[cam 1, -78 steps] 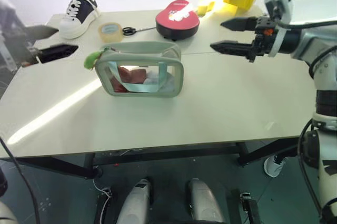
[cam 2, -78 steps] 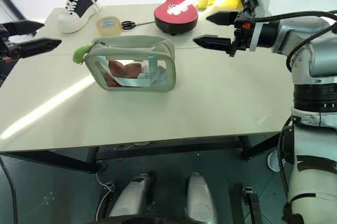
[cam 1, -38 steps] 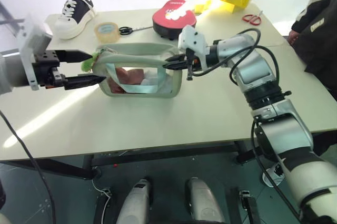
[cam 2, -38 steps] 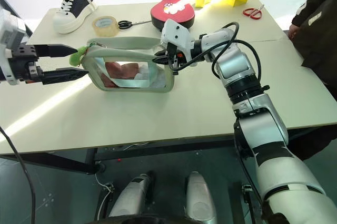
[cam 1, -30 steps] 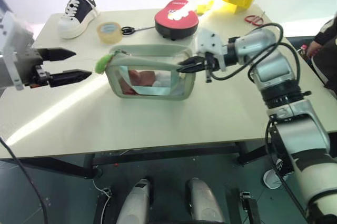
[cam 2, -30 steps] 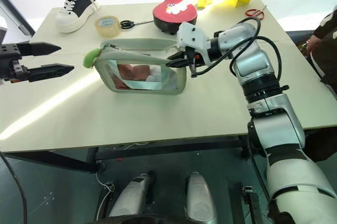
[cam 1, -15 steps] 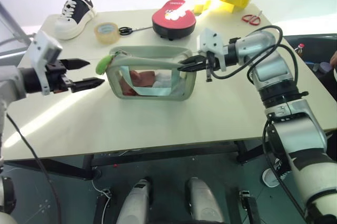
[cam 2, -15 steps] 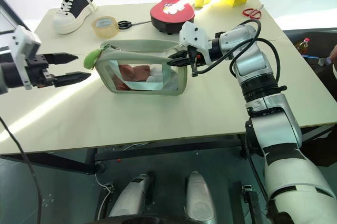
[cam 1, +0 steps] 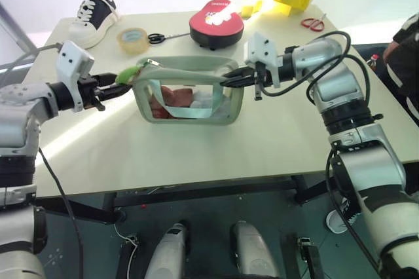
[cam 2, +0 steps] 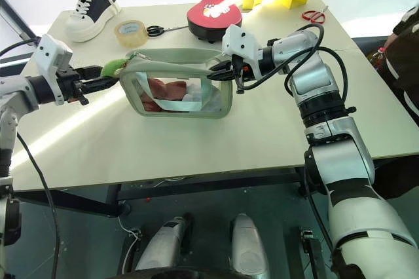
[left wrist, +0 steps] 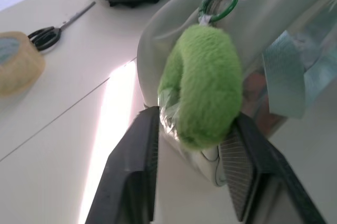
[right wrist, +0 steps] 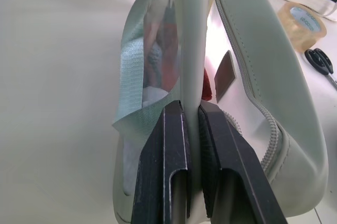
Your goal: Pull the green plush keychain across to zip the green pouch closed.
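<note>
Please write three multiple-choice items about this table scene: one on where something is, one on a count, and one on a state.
1. Where is the fuzzy lime-green plush keychain?
A. between the left gripper's fingers
B. inside the yellow bin
C. on the sneaker

2. How many pairs of scissors lie on the table?
A. one
B. two
C. four

3. How is the right gripper?
A. wide open
B. shut on the pale sage-green pouch's rim
C. holding tape

Answers: 1 A, the fingers flank it; 2 B, black-handled scissors and red-handled scissors; 3 B, the fingers pinch the fabric edge.
</note>
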Controlling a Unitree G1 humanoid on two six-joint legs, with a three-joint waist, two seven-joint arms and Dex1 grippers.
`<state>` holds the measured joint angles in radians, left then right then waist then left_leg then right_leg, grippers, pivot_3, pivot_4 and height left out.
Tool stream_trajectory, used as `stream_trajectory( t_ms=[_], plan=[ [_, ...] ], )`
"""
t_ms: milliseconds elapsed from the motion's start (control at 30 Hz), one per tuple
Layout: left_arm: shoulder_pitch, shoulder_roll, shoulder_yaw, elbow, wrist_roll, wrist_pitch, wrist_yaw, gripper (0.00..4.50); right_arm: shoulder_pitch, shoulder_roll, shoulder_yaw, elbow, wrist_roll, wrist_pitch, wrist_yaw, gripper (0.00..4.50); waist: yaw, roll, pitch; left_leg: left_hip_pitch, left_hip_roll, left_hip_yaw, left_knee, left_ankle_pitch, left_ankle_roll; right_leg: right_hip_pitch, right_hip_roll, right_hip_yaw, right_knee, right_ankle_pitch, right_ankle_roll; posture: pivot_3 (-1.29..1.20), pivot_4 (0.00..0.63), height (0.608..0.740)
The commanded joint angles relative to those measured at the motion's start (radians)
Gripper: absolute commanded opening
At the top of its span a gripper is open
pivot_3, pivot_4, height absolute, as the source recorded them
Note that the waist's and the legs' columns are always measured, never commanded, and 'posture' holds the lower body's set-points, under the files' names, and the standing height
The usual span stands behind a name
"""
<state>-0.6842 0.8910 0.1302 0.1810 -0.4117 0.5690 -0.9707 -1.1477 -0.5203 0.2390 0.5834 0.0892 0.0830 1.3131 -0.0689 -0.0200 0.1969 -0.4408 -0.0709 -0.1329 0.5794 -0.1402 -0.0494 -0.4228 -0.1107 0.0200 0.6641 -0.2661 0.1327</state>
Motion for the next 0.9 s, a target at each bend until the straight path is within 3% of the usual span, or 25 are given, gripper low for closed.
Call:
stream_trajectory(
  t_ms=[33,300,500,633,833,900],
  plan=[
    [-0.064,0.021,0.033,-0.048,-0.055,0.043,-0.044,0.05,-0.011,0.001,-0.023,-0.032,0.002,0.001,-0.007,0.00,0.000,0.000,0.000,0.000,0.000,0.000,0.000,0.000,0.000,0.000,0.000,0.000,0.000,0.000,0.000,0.00,0.150,0.740],
    [-0.199,-0.122,-0.106,-0.052,0.024,-0.036,-0.037,0.05,-0.019,0.015,-0.021,-0.013,-0.006,-0.008,-0.027,0.00,0.004,0.000,0.000,0.000,0.000,0.000,0.001,0.000,0.000,0.001,0.000,0.000,0.000,0.000,0.000,0.00,0.150,0.740],
    [-0.216,-0.144,-0.213,0.010,0.115,-0.136,-0.115,0.05,-0.021,0.015,-0.022,-0.012,-0.014,-0.013,-0.036,0.00,-0.004,0.000,0.000,0.000,0.000,0.000,0.000,0.000,0.000,0.000,0.001,0.000,0.001,0.000,0.000,0.00,0.150,0.740],
    [-0.236,-0.141,-0.193,0.053,0.121,-0.160,-0.145,1.45,-0.017,0.012,-0.024,-0.022,-0.012,-0.008,-0.038,0.00,-0.001,0.000,0.000,0.000,0.000,0.000,0.001,0.000,0.000,0.001,0.001,0.000,0.001,0.000,0.000,0.00,0.150,0.740],
    [-0.278,-0.071,-0.147,0.051,0.110,-0.097,-0.176,4.43,-0.025,0.007,-0.027,-0.012,-0.014,-0.009,-0.047,0.00,-0.003,0.000,0.000,0.000,0.000,0.000,0.001,0.000,0.000,0.000,0.001,0.000,0.001,0.000,0.000,0.00,0.150,0.740],
    [-0.243,-0.015,-0.154,0.042,0.122,-0.103,-0.220,4.43,-0.028,0.004,-0.027,-0.005,-0.015,-0.013,-0.044,0.00,-0.006,0.000,0.000,0.000,0.000,0.000,0.000,0.000,0.000,0.000,0.001,0.000,0.001,0.000,0.000,0.00,0.150,0.740]
  ],
)
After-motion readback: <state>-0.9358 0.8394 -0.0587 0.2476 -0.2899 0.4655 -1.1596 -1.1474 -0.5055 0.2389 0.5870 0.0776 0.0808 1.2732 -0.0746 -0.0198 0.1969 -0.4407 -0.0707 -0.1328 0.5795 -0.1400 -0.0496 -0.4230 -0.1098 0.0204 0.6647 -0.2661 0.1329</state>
